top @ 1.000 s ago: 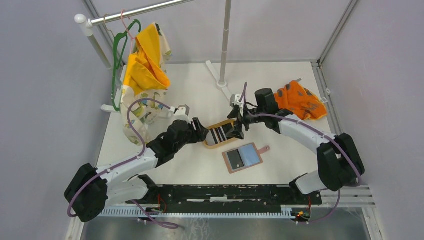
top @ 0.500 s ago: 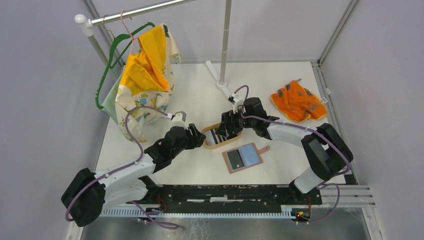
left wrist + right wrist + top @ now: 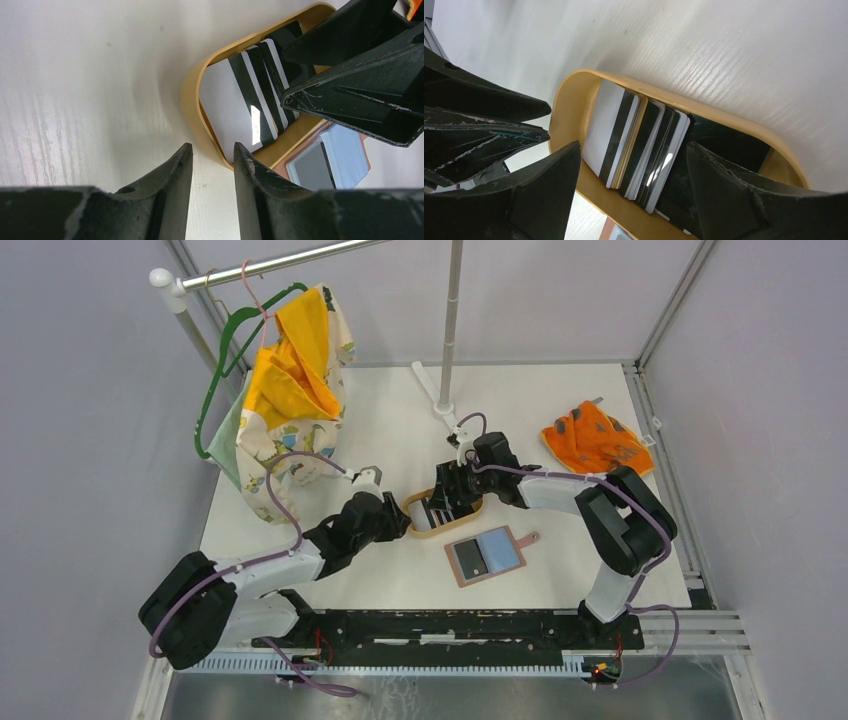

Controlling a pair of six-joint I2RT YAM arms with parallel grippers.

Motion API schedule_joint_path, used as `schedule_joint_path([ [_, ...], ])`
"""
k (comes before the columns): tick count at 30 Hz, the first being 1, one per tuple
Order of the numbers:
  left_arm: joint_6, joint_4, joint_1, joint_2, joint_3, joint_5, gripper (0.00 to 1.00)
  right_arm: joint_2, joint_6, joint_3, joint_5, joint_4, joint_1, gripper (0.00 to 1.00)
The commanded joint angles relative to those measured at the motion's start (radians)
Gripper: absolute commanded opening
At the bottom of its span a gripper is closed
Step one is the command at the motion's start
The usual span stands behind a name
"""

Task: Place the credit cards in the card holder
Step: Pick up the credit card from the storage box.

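Right gripper [image 3: 630,150] gapes empty over light, stiff, slick credit cards [image 3: 646,155], likely best pinched edgewise; left gripper [image 3: 212,150] part-open, empty.

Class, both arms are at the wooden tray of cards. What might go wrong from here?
1. The credit cards overlap in the tray, so the open right gripper straddling them might lift several at once.
2. The left gripper sits at the tray's rim close to the right one; they might collide or shove the tray onto the card holder beside it.
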Motion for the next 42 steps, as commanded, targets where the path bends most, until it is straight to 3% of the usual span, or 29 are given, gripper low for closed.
schedule_joint_path([
  [1, 0.032, 0.068, 0.0, 0.027, 0.038, 0.021, 0.41, 0.007, -0.007, 0.032, 0.017, -0.007, 0.01, 0.82],
  [11, 0.051, 0.121, 0.0, 0.093, 0.05, 0.073, 0.28, 0.031, 0.065, 0.008, -0.116, 0.066, 0.028, 0.73],
  [20, 0.063, 0.147, 0.0, 0.085, 0.048, 0.106, 0.25, 0.005, 0.219, -0.061, -0.265, 0.265, 0.028, 0.66],
  [25, 0.062, 0.147, 0.0, 0.077, 0.046, 0.105, 0.25, -0.012, 0.038, 0.017, -0.062, 0.038, 0.025, 0.64],
  [33, 0.062, 0.143, 0.001, 0.084, 0.053, 0.107, 0.25, -0.004, -0.025, 0.043, 0.037, -0.035, 0.031, 0.7],
  [42, 0.05, 0.176, 0.001, 0.09, 0.053, 0.145, 0.25, 0.063, 0.087, 0.019, -0.132, 0.036, 0.065, 0.69],
])
